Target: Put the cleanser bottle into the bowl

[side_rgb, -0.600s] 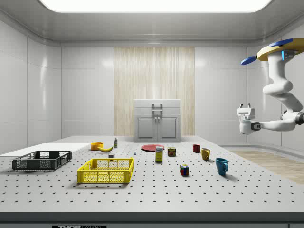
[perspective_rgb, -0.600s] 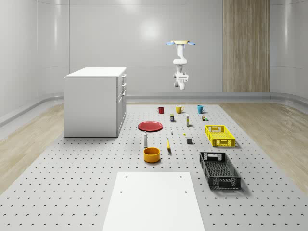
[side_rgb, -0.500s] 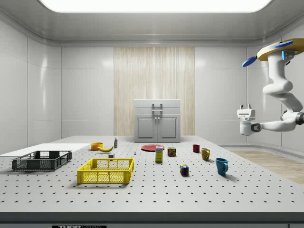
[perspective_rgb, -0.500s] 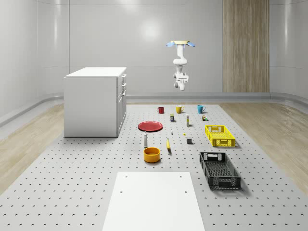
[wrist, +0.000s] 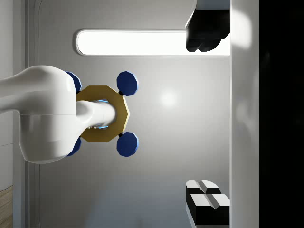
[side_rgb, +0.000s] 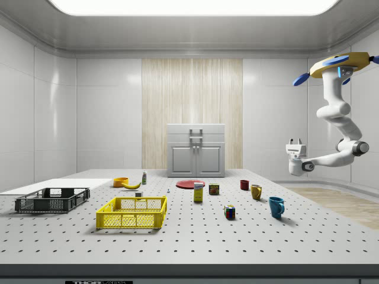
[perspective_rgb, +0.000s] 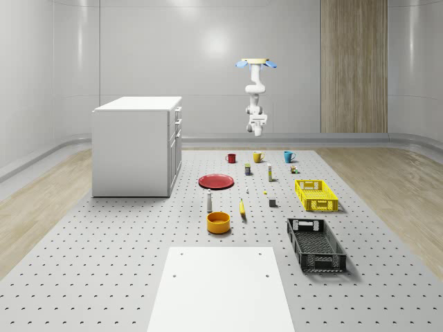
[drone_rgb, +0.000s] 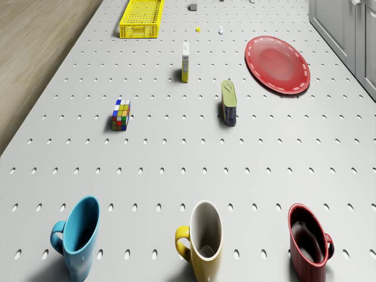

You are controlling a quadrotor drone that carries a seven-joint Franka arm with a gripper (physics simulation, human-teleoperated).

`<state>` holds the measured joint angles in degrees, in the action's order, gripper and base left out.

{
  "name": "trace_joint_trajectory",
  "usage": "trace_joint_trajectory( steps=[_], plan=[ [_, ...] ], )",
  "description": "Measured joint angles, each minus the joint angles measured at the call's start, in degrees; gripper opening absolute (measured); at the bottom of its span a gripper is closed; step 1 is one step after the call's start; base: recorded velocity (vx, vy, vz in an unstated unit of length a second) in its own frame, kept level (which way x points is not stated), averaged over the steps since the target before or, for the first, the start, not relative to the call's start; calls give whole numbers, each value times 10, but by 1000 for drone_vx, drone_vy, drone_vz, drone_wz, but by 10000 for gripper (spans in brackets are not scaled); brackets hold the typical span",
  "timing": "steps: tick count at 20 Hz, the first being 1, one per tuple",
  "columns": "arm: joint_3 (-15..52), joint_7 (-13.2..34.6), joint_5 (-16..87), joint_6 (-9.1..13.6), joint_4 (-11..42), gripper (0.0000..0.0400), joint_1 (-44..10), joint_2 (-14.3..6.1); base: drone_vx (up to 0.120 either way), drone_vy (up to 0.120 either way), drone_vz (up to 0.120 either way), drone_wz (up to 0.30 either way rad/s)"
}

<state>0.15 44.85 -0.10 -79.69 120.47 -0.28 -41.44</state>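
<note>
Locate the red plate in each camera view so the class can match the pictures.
Whole-scene view: the red plate lies on the perforated floor, just to the right of the white cabinet.
Side view: the red plate is seen nearly edge-on, in front of the white cabinet.
Drone view: the red plate lies beside the white cabinet, beyond the red mug.
Shared landmark: the white cabinet.

My drone body is a flat yellow octagon with blue rotors; my arm is glossy white with rounded joints, and my fingertips are black with pale pads.
</note>
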Motion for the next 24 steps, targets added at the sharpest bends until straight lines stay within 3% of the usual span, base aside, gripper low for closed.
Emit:
trace_joint_trajectory(
  steps=[8,24],
  plan=[
    [1,0,0,16,-31,400,-1,11,120,-120,0,0],
    [2,-1,0,13,-33,400,-2,9,120,-120,0,0]
  ],
)
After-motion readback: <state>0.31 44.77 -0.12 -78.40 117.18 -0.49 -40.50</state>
